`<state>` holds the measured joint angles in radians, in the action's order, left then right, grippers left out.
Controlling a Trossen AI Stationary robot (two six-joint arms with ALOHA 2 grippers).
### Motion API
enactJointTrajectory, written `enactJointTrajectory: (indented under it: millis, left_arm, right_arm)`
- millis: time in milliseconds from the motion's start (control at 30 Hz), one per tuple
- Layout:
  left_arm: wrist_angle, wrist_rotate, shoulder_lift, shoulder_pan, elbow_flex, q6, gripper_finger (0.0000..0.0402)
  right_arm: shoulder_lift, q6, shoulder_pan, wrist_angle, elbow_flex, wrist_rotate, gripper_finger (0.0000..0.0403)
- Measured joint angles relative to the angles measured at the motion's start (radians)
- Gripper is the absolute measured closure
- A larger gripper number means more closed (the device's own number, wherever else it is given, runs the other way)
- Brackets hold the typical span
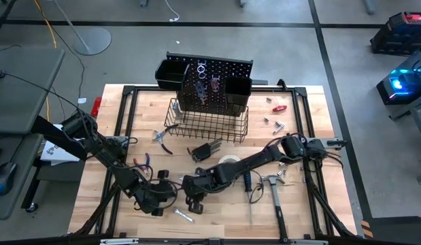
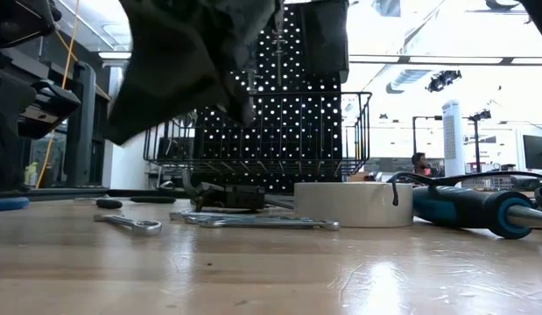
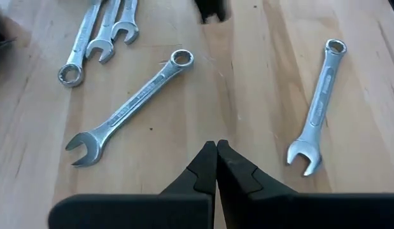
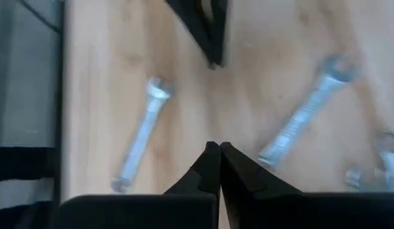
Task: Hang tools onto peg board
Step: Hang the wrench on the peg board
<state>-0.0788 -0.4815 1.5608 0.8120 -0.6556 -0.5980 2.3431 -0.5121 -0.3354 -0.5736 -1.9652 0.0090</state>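
**A:** At the front edge of the table, both arms are bunched up low over the wood. The left gripper (image 3: 216, 144) has its fingers pinched together on nothing, and so does the right gripper (image 4: 214, 146). They hover nearly nose to nose over loose silver wrenches (image 3: 130, 108).

**B:** So neither one's carrying a tool?

**A:** Nope, both empty. One wrench (image 1: 183, 216) lies just in front of the grippers in the overhead shot. A bit further back there's the white tape roll (image 2: 353, 203), the blue-handled screwdriver (image 2: 468, 210) beside it, and the claw hammer (image 1: 275, 192) off on the right side.

**B:** And the board?

**A:** The peg board (image 1: 213, 83) stands upright at the far edge of the table, bins on either side and the wire basket (image 1: 209, 125) hanging off its front. Pliers (image 1: 162, 141) lie on the table just left of the basket. A few items hang on the board, too small to tell apart.
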Motion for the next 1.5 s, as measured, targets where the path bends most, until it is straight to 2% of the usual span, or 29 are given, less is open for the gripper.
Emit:
enactJointTrajectory:
  millis: [100,267,600,1033,1133,1267,1500]
  left_arm:
    - [-0.005,-0.025,0.0,0.0,0.0,0.0,0.0401]
    - [-0.012,-0.056,0.0,0.0,0.0,-0.001,0.0401]
    - [-0.009,-0.068,0.0,0.0,0.0,-0.011,0.0401]
    - [-0.014,-0.079,0.001,0.0,0.0,-0.028,0.0401]
    - [-0.013,-0.081,0.001,0.001,0.0,-0.034,0.0401]
    - [-0.014,-0.084,0.001,0.001,0.0,-0.038,0.0402]
    - [-0.003,-0.082,0.001,0.019,0.0,-0.069,0.0401]
  right_arm:
    - [0.002,0.015,0.0,-0.043,0.004,0.042,0.0403]
    - [0.022,0.024,0.007,-0.044,0.04,0.043,0.0403]
    - [0.05,0.042,0.005,-0.035,0.04,0.094,0.0403]
    - [0.084,0.067,-0.005,-0.034,0.034,0.093,0.0403]
    - [0.1,0.04,-0.007,-0.024,0.032,0.087,0.0403]
    - [0.144,-0.005,-0.008,0.034,0.03,0.001,0.0403]
    - [0.166,-0.119,-0.012,0.035,0.026,0.02,0.0403]
